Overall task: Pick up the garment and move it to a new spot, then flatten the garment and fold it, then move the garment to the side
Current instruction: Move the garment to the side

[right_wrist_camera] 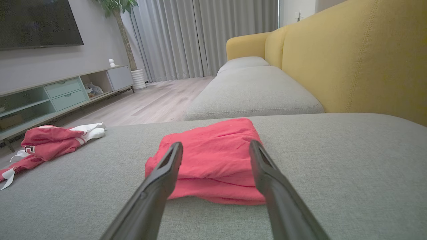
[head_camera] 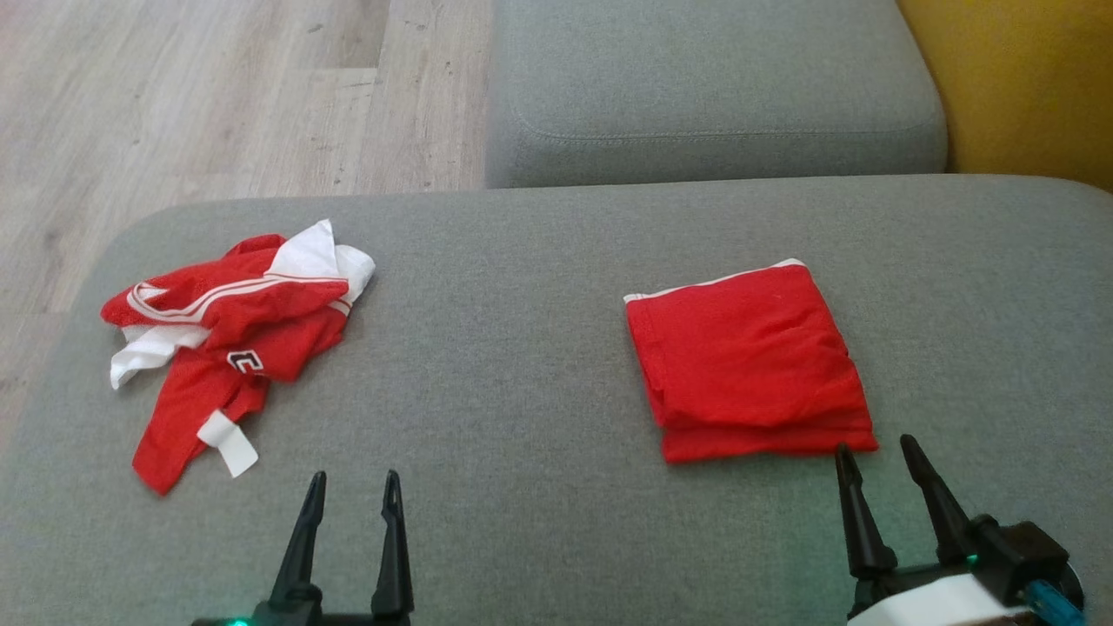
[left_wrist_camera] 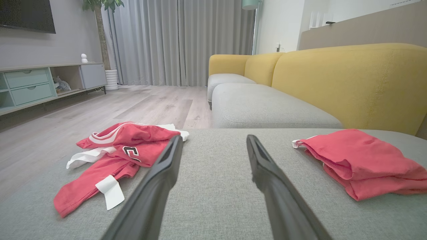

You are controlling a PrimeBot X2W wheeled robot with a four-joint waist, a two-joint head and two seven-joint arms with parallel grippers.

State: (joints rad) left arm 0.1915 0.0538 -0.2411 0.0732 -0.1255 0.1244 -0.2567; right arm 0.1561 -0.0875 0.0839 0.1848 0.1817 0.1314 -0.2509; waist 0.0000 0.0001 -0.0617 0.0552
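Nearest the robot, at about 7 o'clock in the head view, the left gripper (head_camera: 355,476) hangs over bare grey sofa seat (head_camera: 522,287), its two dark fingers spread moderately wide with nothing between them. In the left wrist view the same gripper (left_wrist_camera: 213,140) points out across the seat, with cloth lying off to either side of it. At about 5 o'clock the right gripper (head_camera: 874,445) is likewise parted and empty. Its fingertips sit right at the near right corner of the folded red garment (head_camera: 748,365), though whether they touch the cloth cannot be told. In the right wrist view the two fingers (right_wrist_camera: 166,166) frame that garment's near edge (right_wrist_camera: 213,160). The folded red garment lies flat as a rough square with a thin white trim along its far edge, at about 3 o'clock from the seat's middle. Well apart from it, at about 9 o'clock, a crumpled red-and-white jersey (head_camera: 235,330) lies in a loose heap near the seat's left edge, a white tag sticking out toward the robot. Farther off, at 12 o'clock, a second grey seat cushion (head_camera: 713,87) adjoins the first. A yellow backrest (head_camera: 1026,78) rises at 2 o'clock, and pale wooden floor (head_camera: 217,96) spreads at 10 o'clock. Farthest away, the wrist views show grey curtains (left_wrist_camera: 180,40) and a low media cabinet (left_wrist_camera: 40,83).
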